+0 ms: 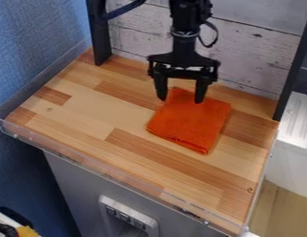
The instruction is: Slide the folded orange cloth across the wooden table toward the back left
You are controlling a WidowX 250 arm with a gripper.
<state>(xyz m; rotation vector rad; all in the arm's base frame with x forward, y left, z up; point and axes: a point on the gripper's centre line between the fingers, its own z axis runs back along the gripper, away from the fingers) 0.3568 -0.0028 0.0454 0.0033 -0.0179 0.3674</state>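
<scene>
the gripper (181,101) hangs over the back part of the folded orange cloth (192,121), its jaws spread wide with nothing visibly gripped between them, and the cloth lies right of centre toward the back edge of the wooden surface (88,122).

From above the near edge of the table (88,115), the fixed camera view looks down at a slant toward the plank wall (258,55) behind, near enough that the tabletop spans most of it.
</scene>
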